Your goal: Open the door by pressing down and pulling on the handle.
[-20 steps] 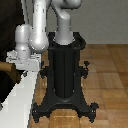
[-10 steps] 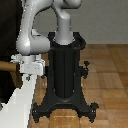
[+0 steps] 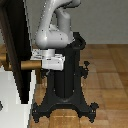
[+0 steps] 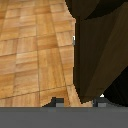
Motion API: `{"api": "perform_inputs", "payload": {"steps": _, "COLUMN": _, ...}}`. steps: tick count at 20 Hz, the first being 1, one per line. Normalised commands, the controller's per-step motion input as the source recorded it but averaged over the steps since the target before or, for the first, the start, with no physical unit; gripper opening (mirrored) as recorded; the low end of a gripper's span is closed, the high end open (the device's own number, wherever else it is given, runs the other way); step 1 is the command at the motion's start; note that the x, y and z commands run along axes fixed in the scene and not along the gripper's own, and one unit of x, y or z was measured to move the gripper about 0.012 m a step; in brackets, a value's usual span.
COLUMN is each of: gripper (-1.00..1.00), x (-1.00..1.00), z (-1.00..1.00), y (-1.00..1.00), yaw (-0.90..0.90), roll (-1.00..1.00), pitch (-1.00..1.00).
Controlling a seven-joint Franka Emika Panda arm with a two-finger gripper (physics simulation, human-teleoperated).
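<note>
In the exterior view the dark door (image 3: 14, 45) fills the upper left of the frame, and its brass handle (image 3: 29, 65) juts out at mid-left, its free end meeting the grey-white gripper (image 3: 50, 61). Whether the jaws are clenched on the lever or merely resting against it cannot be told, since the hand hides the contact and the wrist view shows only a dark mass and wooden floor (image 4: 30, 45). If the hold is shallow, the hand may slip off the lever's tip, leaving the door only partly open.
</note>
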Motion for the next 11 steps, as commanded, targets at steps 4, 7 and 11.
{"api": "perform_inputs", "payload": {"steps": 4, "gripper": -1.0, "x": 0.0, "z": 0.0, "y": 1.0, "yaw": 0.0, "roll": 0.0, "pitch": 0.0}}
{"api": "perform_inputs", "payload": {"steps": 7, "gripper": -1.0, "x": 0.0, "z": 0.0, "y": 1.0, "yaw": 0.0, "roll": 0.0, "pitch": 0.0}}
{"api": "perform_inputs", "payload": {"steps": 11, "gripper": -1.0, "x": 0.0, "z": 0.0, "y": 0.0, "yaw": 0.0, "roll": 0.0, "pitch": 0.0}}
